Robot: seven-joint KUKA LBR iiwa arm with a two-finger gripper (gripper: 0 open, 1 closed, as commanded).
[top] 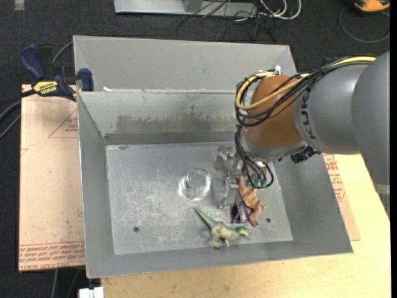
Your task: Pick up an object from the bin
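Now, in the camera view, the big grey arm (347,107) is reaching into the grey metal bin (142,228) from the right side. An orange cover (270,117) is sitting on its wrist, and yellow cables (251,101) are looping over that cover. The gripper (228,188) is hanging low over the bin floor, a bit right of the middle. I cannot tell if it is spread apart or pressed together, because the wrist is hiding much of it. A clear round cup (195,185) is lying just beside the gripper on its left. An orange and purple toy (246,207) is lying just beside the gripper on its right and a little lower, and it is hard to tell if the two are touching. A small green toy dinosaur (224,230) is lying near the front wall, below the gripper and close to the orange and purple toy. All three things are sitting close together.
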